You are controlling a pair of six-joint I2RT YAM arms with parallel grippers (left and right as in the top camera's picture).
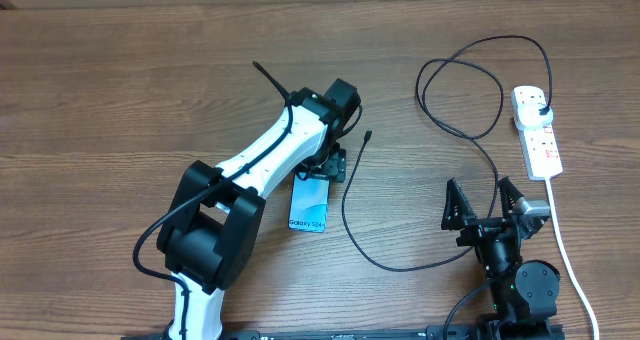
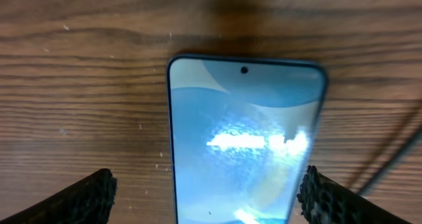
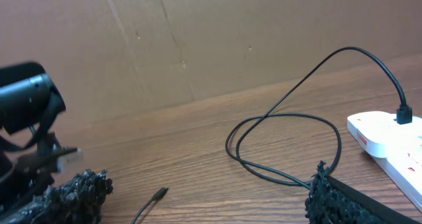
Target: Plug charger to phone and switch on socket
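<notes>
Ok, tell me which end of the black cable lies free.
The tiny connector tip, loose on the table near the phone; the other end, the black plug, sits in the white socket.

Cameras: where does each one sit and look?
Overhead: above the table, facing straight down on phone, cable, power strip, both arms.
Left wrist: on left arm, facing down at the phone; its open left gripper frames it.
Right wrist: low, facing across the table at cable and power strip; its right gripper below.
Shared: overhead and left wrist both show the phone.
</notes>
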